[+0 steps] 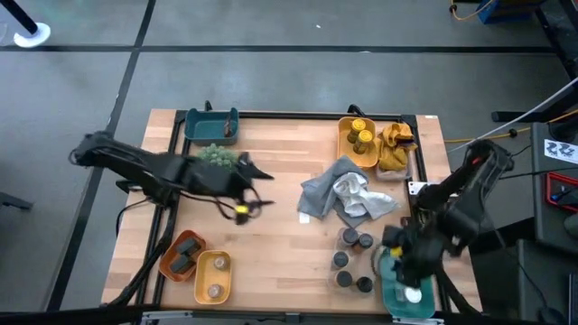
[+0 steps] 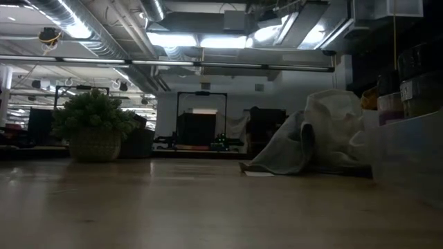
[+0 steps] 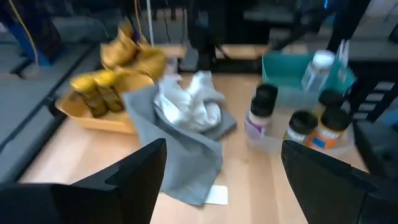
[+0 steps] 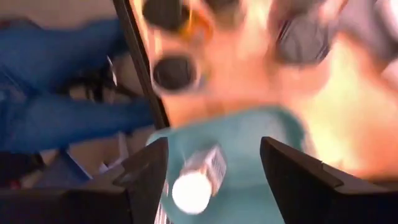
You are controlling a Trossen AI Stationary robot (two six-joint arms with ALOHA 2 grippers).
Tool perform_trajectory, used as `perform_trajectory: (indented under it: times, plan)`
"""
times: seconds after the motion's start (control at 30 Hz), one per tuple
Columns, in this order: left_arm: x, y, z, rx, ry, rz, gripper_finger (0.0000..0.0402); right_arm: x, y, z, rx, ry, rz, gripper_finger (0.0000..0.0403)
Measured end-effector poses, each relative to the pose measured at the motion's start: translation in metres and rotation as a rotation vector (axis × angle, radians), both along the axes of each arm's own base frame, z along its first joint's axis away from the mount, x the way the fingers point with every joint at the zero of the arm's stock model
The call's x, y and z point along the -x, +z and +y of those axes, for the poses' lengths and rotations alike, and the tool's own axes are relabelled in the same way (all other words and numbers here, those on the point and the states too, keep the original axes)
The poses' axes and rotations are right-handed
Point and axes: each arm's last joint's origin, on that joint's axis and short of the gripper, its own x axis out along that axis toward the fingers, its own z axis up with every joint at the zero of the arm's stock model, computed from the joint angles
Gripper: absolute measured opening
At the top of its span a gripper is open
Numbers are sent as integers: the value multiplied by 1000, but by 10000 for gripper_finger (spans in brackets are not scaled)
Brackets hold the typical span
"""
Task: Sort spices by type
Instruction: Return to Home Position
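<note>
**Operator:** What's on the left of the table?

**Robot:** At the lower edge of the high view sits an orange bin (image 1: 167,260) holding two dark cans (image 1: 183,254). Just beside it is a yellow bin (image 1: 200,271) with two pale jars (image 1: 215,290). At the far edge there's a teal bin (image 1: 210,131), and the plant (image 1: 217,155) is near it.

**Operator:** And your left gripper?

**Robot:** My left gripper (image 3: 224,146) hangs over bare wood, between the plant and the cloths. Its jaws are spread wide, and it faces across the table toward the cloths and jars.

**Operator:** What's in the middle?

**Robot:** A grey cloth (image 1: 321,191) and a white cloth (image 1: 354,191) lie heaped together. Beyond them a second yellow bin (image 1: 366,159) holds yellow-lidded jars (image 1: 361,135). A yellow cloth (image 1: 396,144) lies just beside that bin.

**Operator:** And to the right?

**Robot:** Five dark-lidded jars (image 1: 364,241) stand in a clear bin, between the cloths and the green bin (image 4: 249,134). Some of them have orange labels. The green bin sits at the lower right corner with a white bottle (image 4: 196,180) lying in it.

**Operator:** Your right gripper?

**Robot:** My right gripper (image 4: 213,142) is over the green bin with its jaws wide apart. The bottle lies below them and touches neither finger.
</note>
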Motion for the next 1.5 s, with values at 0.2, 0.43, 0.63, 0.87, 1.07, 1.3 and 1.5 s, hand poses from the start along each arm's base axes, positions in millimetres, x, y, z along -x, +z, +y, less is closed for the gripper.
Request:
perform_trajectory:
  times: [0.2, 0.43, 0.63, 0.87, 1.07, 1.3, 1.5]
  plan:
    - [64, 43, 20, 6, -5, -106, 301, -2, 34, -57, -5, -114, -224, 255]
    - [119, 71, 35, 86, 10, -255, 301, 7, 56, -99, 58, -134, -418, 255]
    - [152, 63, 45, 60, 7, -221, 301, 29, 75, -134, 257, -28, -649, 255]
    - [160, 2, 48, 77, 56, -222, 301, 60, 68, -163, 393, -12, -901, 255]
    - [170, -50, 56, 108, 134, -282, 301, 75, 25, -175, 302, -32, -1053, 255]
    - [187, -92, 65, 146, 192, -412, 301, 86, -33, -182, 171, -106, -1177, 255]
    - [201, -114, 69, 148, 199, -496, 301, 84, -62, -182, 80, -85, -1311, 255]
